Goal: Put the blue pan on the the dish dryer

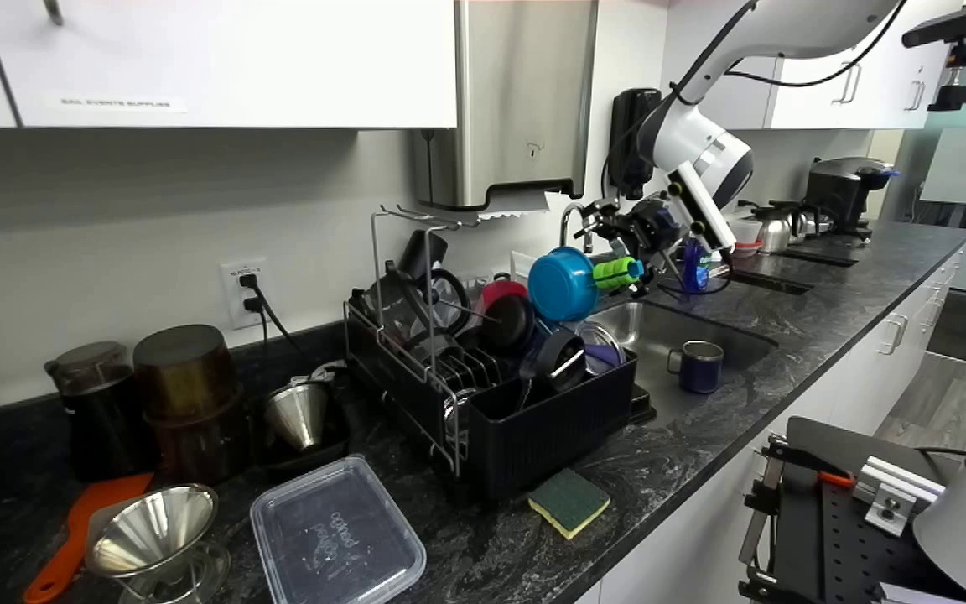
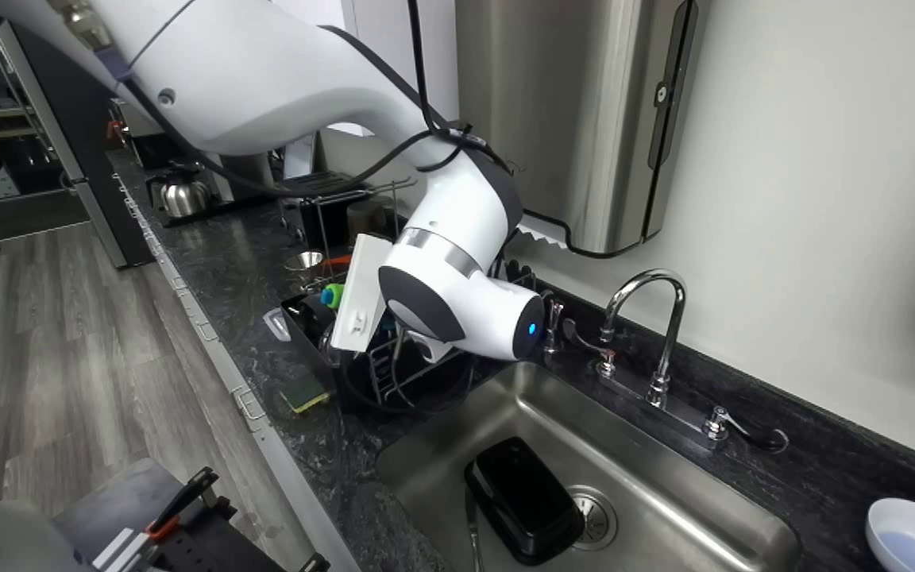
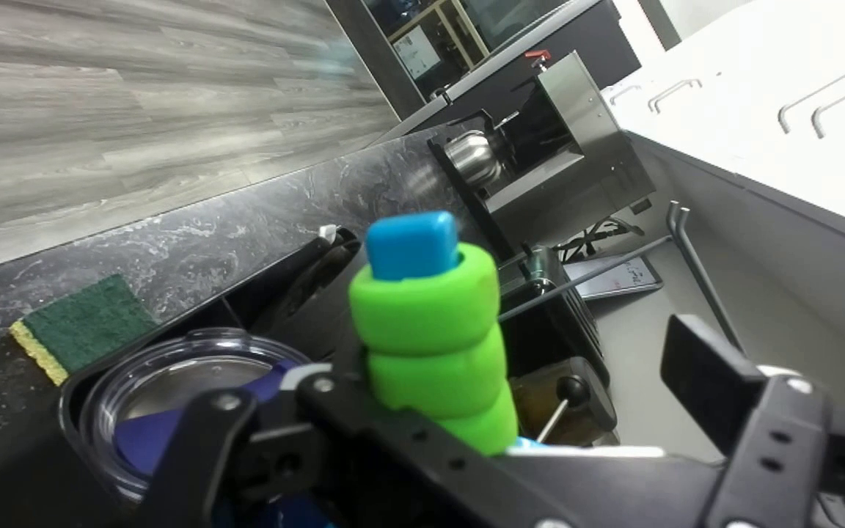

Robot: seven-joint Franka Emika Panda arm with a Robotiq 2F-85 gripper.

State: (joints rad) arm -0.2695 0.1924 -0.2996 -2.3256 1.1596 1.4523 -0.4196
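The small round glossy cyan-blue pan (image 1: 568,282) lay tipped on its side over the large black wire dish rack (image 1: 406,390), at its end by the stainless steel sink (image 2: 632,461), seemingly propped on mixed dark and clear dishes (image 1: 508,325). The black two-fingered claw (image 3: 529,370) had its fingers (image 3: 712,385) spread wide, clasping nothing I could see; the ridged lime-green sleeve (image 3: 430,337) on the pan's handle (image 3: 411,246) lay close beside one finger, touching or not I couldn't tell. I judged the pan light and stiff, its bowl (image 1: 561,287) likely slippery, the sleeve probably softer and grippier, so I'd have taken hold there. The long axis ran from bowl through handle, the blue tip (image 2: 326,297) pointing away from the pale wall (image 1: 156,210), toward the front edge of the dark marbled counter (image 1: 659,466)
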